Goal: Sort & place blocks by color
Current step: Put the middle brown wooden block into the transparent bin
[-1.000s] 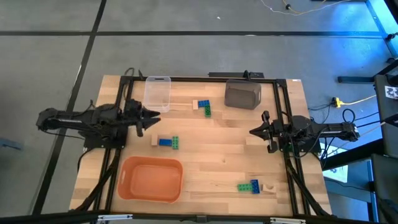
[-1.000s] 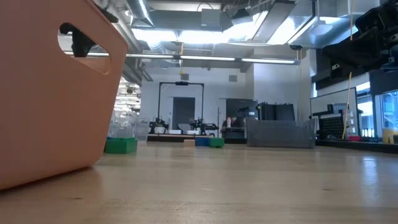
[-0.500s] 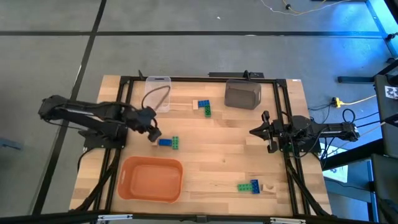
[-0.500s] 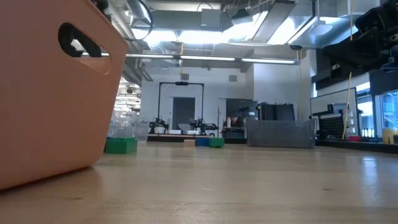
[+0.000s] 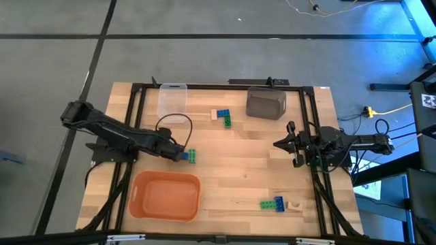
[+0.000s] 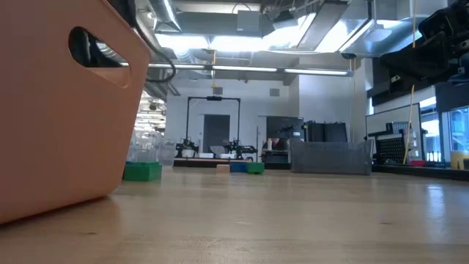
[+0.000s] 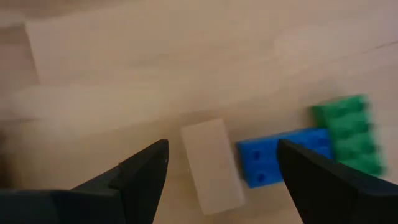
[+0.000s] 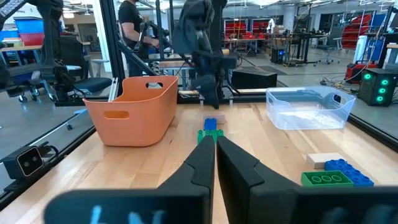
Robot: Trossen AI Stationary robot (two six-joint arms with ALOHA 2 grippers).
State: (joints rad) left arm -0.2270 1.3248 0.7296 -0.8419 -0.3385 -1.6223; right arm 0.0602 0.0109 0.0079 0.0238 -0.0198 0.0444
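Note:
Three groups of small studded blocks lie flat on the wooden table. A tan block (image 7: 211, 165), a blue one (image 7: 283, 155) and a green one (image 7: 348, 134) lie in a row left of centre (image 5: 189, 156). Another group (image 5: 221, 116) lies toward the far edge, and a third (image 5: 276, 203) lies near right. My left gripper (image 5: 176, 151) hangs open just above the first row, its fingers on either side of the tan block (image 7: 222, 149), which the high view hides. My right gripper (image 5: 279, 143) waits shut (image 8: 214, 155) at the table's right side.
A clear bin (image 5: 172, 101) stands at the far left and a grey bin (image 5: 266, 103) at the far middle. An orange bin (image 5: 165, 196) stands at the near left, just beside my left arm, and fills the low view's left (image 6: 58, 110). Bare wood lies in the table's middle.
My left arm has swung from beside the clear bin toward the near edge and slightly right. It has dropped over the tan-blue-green row, so the gripper now covers the tan block in the high view. No block has moved.

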